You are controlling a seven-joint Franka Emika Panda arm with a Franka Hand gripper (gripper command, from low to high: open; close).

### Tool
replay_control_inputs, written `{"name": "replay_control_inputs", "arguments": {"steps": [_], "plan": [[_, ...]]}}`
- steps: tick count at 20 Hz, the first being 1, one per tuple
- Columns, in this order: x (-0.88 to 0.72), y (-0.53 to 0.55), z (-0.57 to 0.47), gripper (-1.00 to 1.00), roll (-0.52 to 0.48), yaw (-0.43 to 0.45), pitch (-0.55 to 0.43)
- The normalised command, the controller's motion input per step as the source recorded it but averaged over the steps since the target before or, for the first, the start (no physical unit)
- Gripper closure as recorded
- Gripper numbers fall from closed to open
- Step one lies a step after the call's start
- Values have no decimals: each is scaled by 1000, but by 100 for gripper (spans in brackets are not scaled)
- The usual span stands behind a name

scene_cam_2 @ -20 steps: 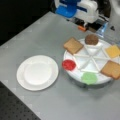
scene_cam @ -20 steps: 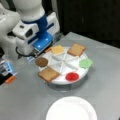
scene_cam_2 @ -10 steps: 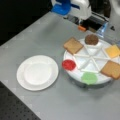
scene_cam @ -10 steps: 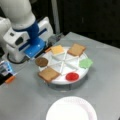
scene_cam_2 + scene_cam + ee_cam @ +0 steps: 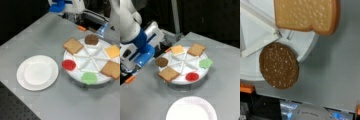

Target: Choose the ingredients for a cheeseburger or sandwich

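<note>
1. An empty white paper plate (image 5: 192, 110) lies at the bottom edge in a front view, and at the left (image 5: 37, 72) in a front view. It rests on the grey table (image 5: 225, 75), apart from the tray.
2. Beyond it stands the round white divided tray (image 5: 185, 65), with one ingredient at each wedge's outer rim.
3. The red disc (image 5: 192, 76) and a toast square (image 5: 168, 74) sit on the tray's near side, toward the plate.
4. The green leaf piece (image 5: 205, 63) lies at the tray's right rim and the brown patty (image 5: 161, 61) at its left rim.
5. The yellow-orange cheese square (image 5: 177, 49) and the second toast square (image 5: 196, 49) occupy the far wedges.
6. No cheeseburger or sandwich stack shows; all six pieces lie singly on the tray.
7. The wrist view looks down on the patty (image 5: 279, 65), which overhangs the tray rim, with toast (image 5: 306, 15) above it at the frame's top.
8. The robot arm (image 5: 138, 43), white and blue, fills the left of a front view, nearest the patty.
9. The gripper itself is in view at the left of a front view, and it is fully open.
</note>
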Motion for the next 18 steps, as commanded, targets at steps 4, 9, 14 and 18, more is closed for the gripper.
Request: {"name": "replay_control_inputs", "arguments": {"steps": [4, 9, 14, 18], "plan": [[117, -208, -31, -100, 550, 39, 82], [184, -194, -22, -100, 571, 83, 102], [266, -235, -5, -100, 585, 133, 89], [290, -307, -75, -100, 559, 170, 44]]}}
